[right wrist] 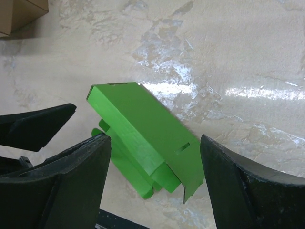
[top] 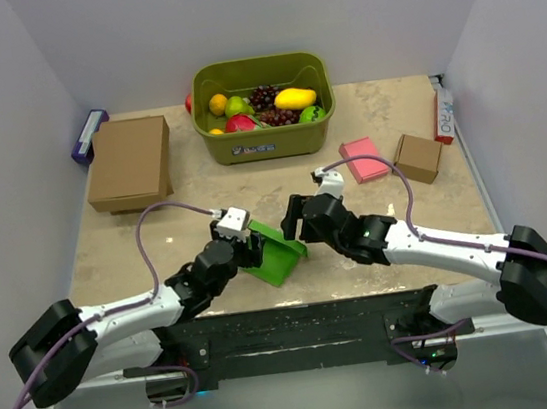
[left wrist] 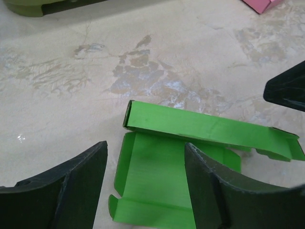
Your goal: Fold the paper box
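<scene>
green paper box point(top: 278, 251), half-folded with flaps loose, lies just ahead of and between the fingers of your left pincer point(left wrist: 145, 148) and right pincer point(right wrist: 156, 143), both spread wide, seemingly gripping nothing, so next close on a flap and tuck it.

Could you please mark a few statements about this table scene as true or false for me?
1. The bright green paper box lies between the left gripper and the right gripper. True.
2. The right gripper is shut on that box. False: its jaws stand open.
3. The olive plastic tub holds fruit. True.
4. The pink flat box lies left of the tub. False: it lies to its right, beside the small brown cardboard box.
</scene>
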You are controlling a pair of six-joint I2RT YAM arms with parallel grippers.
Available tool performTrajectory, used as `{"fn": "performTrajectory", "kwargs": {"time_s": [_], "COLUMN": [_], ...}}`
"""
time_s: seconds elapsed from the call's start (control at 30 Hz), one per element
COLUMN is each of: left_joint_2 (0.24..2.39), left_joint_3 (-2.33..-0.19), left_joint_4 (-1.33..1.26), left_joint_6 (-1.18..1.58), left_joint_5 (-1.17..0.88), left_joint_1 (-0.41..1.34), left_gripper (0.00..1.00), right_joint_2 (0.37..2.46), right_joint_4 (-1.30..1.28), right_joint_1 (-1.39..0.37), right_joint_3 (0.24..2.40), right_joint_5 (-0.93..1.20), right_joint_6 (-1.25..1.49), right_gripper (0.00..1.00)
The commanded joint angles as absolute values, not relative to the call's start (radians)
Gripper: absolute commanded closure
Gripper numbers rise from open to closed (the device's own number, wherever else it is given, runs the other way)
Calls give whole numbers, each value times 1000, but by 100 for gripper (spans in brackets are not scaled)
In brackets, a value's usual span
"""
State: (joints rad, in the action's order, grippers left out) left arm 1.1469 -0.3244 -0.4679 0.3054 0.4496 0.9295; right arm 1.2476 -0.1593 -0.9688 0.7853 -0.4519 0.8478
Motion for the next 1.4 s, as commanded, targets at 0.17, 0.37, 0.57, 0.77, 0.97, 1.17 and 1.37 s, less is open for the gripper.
{"fn": "performTrajectory", "kwargs": {"time_s": [0.17,0.37,0.57,0.77,0.97,1.17,1.37], "left_joint_2": [935,891,1061,1180,1229,1252,1252], "left_joint_3": [-336,-405,-485,-508,-499,-488,-465], "left_joint_4": [-210,-218,-287,-356,-397,-428,-456], "left_joint_6": [406,472,465,469,466,472,480], "left_joint_5": [279,42,-156,-239,-262,-284,-298], "left_joint_1": [893,681,566,517,488,474,471], "left_gripper": [20,17,16,21,31,39,42], "right_joint_2": [1181,1193,1189,1180,1169,1183,1195], "right_joint_4": [-150,-135,-150,-193,-222,-229,-242], "right_joint_1": [-973,-973,-973,-980,-985,-985,-986], "right_joint_3": [815,773,732,706,684,693,695], "right_joint_5": [-351,-319,-321,-308,-327,-336,-357], "right_joint_6": [865,881,867,868,882,882,884], "right_gripper": [21,22,24,29,32,39,49]}}
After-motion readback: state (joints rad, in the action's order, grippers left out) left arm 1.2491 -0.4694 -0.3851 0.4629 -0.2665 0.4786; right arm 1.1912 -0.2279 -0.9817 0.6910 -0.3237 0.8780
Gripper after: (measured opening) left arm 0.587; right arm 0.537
